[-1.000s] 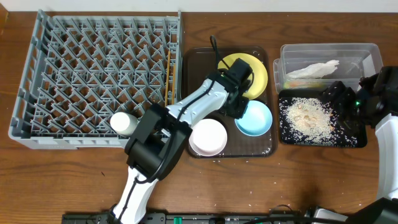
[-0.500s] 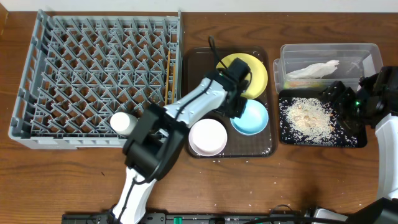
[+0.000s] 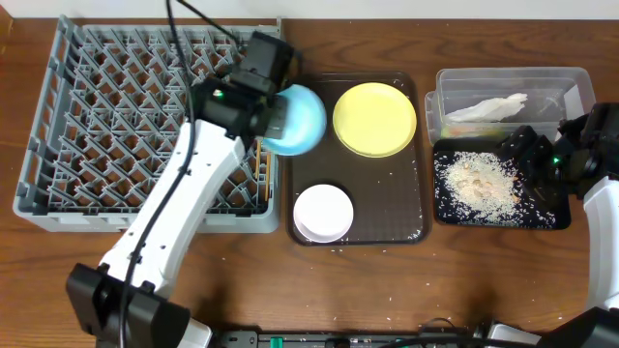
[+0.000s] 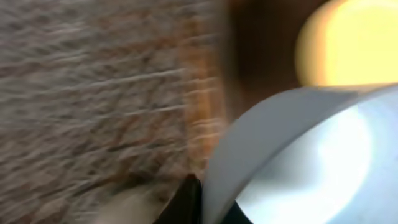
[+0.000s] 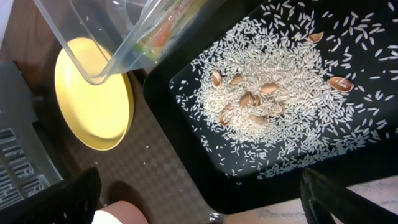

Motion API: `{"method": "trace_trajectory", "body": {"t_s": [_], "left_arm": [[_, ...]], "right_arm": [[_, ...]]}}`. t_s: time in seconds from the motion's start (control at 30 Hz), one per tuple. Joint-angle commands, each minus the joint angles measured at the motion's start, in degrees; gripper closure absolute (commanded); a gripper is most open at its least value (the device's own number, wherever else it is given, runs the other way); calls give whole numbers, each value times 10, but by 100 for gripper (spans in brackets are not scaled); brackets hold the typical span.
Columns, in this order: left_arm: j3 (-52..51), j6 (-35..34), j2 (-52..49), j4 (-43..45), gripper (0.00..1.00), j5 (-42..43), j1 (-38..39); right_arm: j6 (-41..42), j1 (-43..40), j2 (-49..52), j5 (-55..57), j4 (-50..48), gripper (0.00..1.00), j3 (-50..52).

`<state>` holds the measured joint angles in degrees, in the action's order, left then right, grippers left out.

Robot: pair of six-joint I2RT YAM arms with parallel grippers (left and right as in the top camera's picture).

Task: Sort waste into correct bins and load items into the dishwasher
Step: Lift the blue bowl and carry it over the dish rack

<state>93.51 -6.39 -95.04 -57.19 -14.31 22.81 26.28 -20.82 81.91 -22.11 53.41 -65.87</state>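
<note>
**Over the rack's right wall: blue bowl in L grip**

Above the right wall of the dish rack (image 3: 44, 135), the light blue bowl (image 3: 302, 121) hangs somewhat tilted. It sits over the seam btwn the rack and the brown serving tray (image 3: 387, 203) just to the rack's right, and appears lifted. The L gripper (image 3: 274, 108) is clamped on the bowl's rim. The R gripper (image 3: 529, 155) hovers well right of the rack over the black tray (image 3: 447, 218), spread wide and holding nothing.

Handling, as a judgement: the bowl looks rigid, smooth and prob. light. A rim pinch lets it pivot or slip, so a deep bite on the wall is safest. It should go down on edge btwn pegs, not be dropped.

Hard to read:
- The L wrist view is all motion blur, w/ the bowl's pale curve and smears of the yellow plate (image 4: 348, 43) and the rack, so finger contact can't be checked there.
- The arm covers part of the rack's front, and the small white cup isn't visible.
- The chopsticks (image 3: 262, 145) show only as a thin wooden line inside the rack's right wall.
</note>
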Motion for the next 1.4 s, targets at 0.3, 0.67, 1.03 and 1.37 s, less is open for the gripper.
{"method": "trace_trajectory", "body": {"t_s": [0.3,0.67,1.03,1.37], "left_arm": [[-6,-3,-73,-25,92,-432,-82],[-6,-45,-183,-17,93,-561,-83],[-7,-90,-216,-17,93,-540,-48],[-7,-109,-218,-24,93,-567,-39]], "right_arm": [[-6,2,-2,-4,2,1,1],[-6,2,-2,-4,2,1,1],[-6,2,-2,-4,2,1,1],[-6,2,-2,-4,2,1,1]]}}
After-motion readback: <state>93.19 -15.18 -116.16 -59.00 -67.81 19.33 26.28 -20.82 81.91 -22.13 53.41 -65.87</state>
